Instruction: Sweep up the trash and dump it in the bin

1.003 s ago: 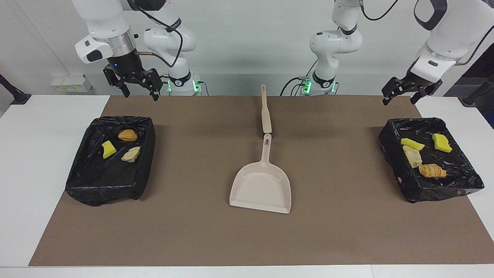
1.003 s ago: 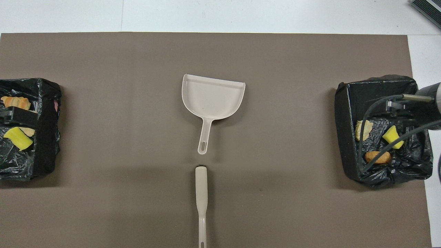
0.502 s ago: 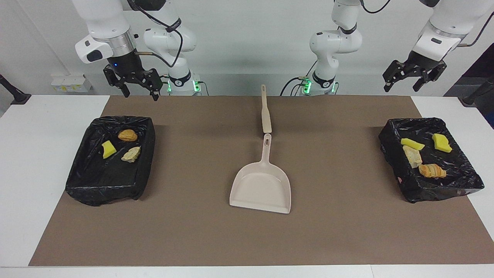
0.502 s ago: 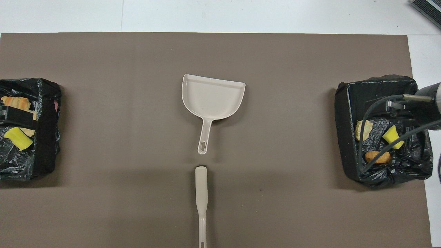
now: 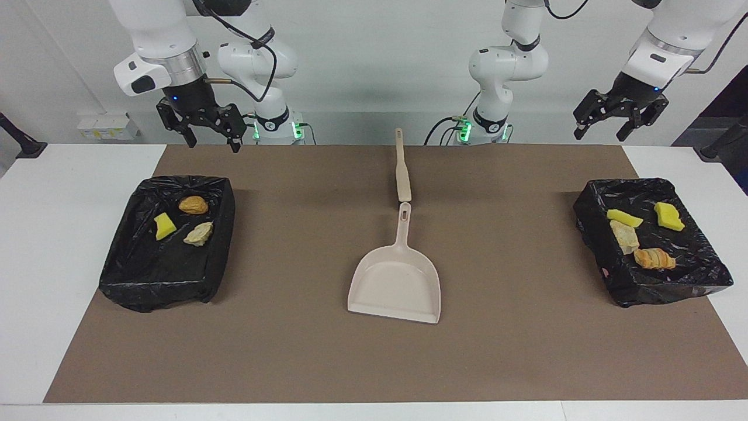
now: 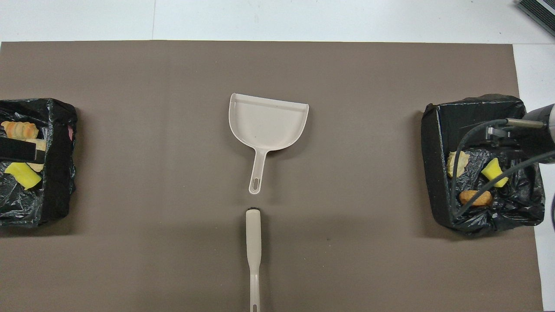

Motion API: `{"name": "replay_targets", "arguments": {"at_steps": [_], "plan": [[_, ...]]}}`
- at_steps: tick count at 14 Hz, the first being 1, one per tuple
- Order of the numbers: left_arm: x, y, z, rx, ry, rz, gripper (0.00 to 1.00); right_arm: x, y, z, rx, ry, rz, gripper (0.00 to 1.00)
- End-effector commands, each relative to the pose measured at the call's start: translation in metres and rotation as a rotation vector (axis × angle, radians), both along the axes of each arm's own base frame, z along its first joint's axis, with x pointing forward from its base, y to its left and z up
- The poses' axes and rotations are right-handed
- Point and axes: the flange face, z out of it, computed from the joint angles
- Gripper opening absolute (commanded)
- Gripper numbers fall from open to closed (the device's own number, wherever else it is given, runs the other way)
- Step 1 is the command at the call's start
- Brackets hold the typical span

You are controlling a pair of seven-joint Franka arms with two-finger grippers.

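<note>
Clearly, we judge the sweeping and dumping to be done — none of the trash lies loose on the brown mat [image 5: 497, 351] that covers the white bench [image 5: 70, 193]. Three scraps sit in the black bag-lined bin [image 5: 146, 280] at the right arm's end: a yellow spongy wedge [image 5: 164, 225], a brown bread-like lump [image 5: 193, 204] and a tan crumpled lump [image 5: 198, 234]. Four more lie in the second black bag-lined bin [image 5: 672, 286] at the left arm's end: two yellow spongy wedges [image 5: 624, 218], a tan lump [image 5: 625, 237] and an orange-striped bread-like piece [image 5: 654, 258].

Our beige plastic dustpan [image 5: 395, 286] rests empty at mid-mat, its handle pointing toward the robots. Just nearer to them, nearly end to end with that handle, lies the beige brush with dark bristles [image 5: 403, 178], touched by neither arm.

We see the right gripper [image 5: 209, 134] hanging above the mat edge by its bin, fingers spread and holding nothing. The left gripper [image 5: 602, 127] hangs high over the bench near its own bin, fingers likewise spread and empty.

Our reading is that nothing remains to sweep — the next move calls only for both arms to draw up and settle at rest, keeping well clear of the bin rims and of the two tools so nothing is knocked.
</note>
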Motion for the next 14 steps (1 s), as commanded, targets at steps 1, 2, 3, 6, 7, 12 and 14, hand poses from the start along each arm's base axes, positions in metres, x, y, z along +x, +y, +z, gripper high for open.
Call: {"name": "replay_targets", "arguments": {"at_steps": [1, 2, 3, 6, 7, 12, 14], "plan": [[-0.015, 0.002, 0.001, -0.011, 0.02, -0.007, 1.0, 0.001, -0.014, 0.001, 0.003, 0.004, 0.001, 1.0], [-0.015, 0.003, 0.001, -0.01, 0.022, -0.005, 1.0, 0.001, -0.018, 0.0, 0.003, 0.005, -0.003, 1.0], [-0.015, 0.003, 0.0, -0.002, 0.025, -0.006, 1.0, 0.002, -0.023, -0.001, 0.003, -0.004, -0.014, 1.0], [-0.017, 0.003, -0.002, 0.03, 0.037, -0.01, 1.0, 0.004, -0.036, -0.007, -0.003, -0.036, -0.038, 1.0], [-0.017, 0.004, -0.001, 0.03, 0.032, -0.008, 1.0, 0.004, -0.043, -0.011, -0.003, -0.029, -0.048, 1.0], [-0.013, 0.012, 0.002, 0.027, 0.009, 0.013, 1.0, 0.005, -0.037, -0.011, 0.001, -0.029, -0.056, 1.0], [-0.013, 0.011, 0.001, 0.027, 0.011, 0.008, 1.0, 0.006, -0.03, -0.01, 0.003, -0.029, -0.049, 1.0]]}}
